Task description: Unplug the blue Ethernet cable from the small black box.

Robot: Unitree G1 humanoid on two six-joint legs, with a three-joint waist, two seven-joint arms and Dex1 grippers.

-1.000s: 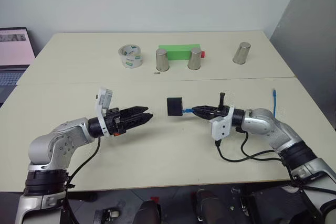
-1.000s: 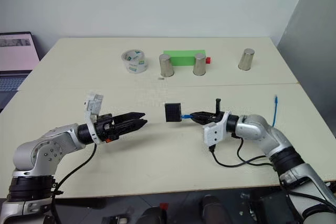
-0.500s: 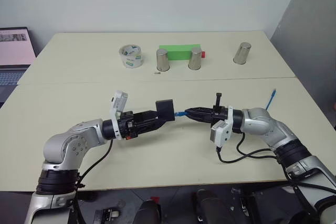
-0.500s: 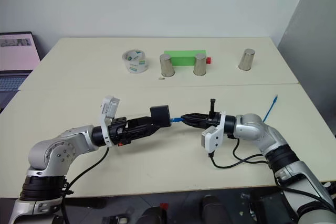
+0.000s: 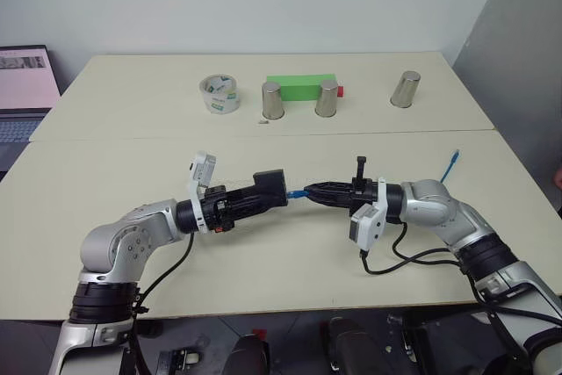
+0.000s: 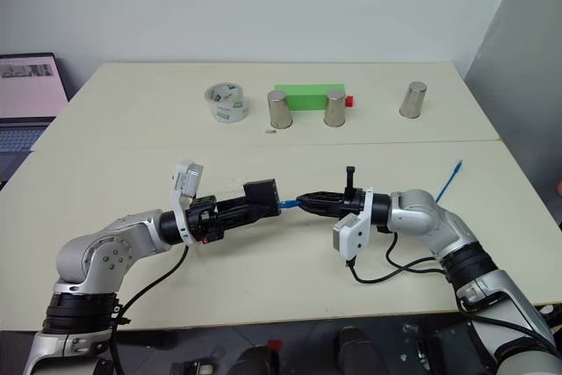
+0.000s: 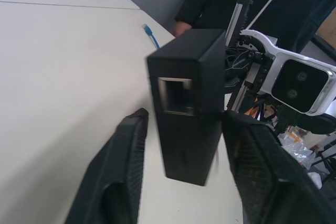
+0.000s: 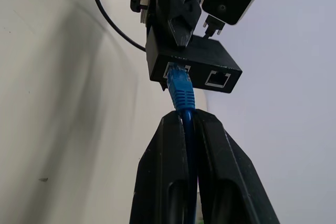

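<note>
Head view: the left gripper (image 5: pixel 263 195) is closing around the box (image 5: pixel 270 186) above the surface (image 5: pixel 263 270); the right gripper (image 5: pixel 318 191) is meeting it from the other side, pinching the cable (image 5: pixel 299 191) just behind its plug. The cable's far end (image 5: pixel 451 161) is lying by the surface's right edge.
Left wrist: the fingers (image 7: pixel 126 150) are sitting on either side of the box (image 7: pixel 186 103), one empty port facing the camera.
Right wrist: the fingers (image 8: pixel 168 182) are pressing together on the cable (image 8: pixel 181 90), whose plug is sitting in the box (image 8: pixel 191 64).
</note>
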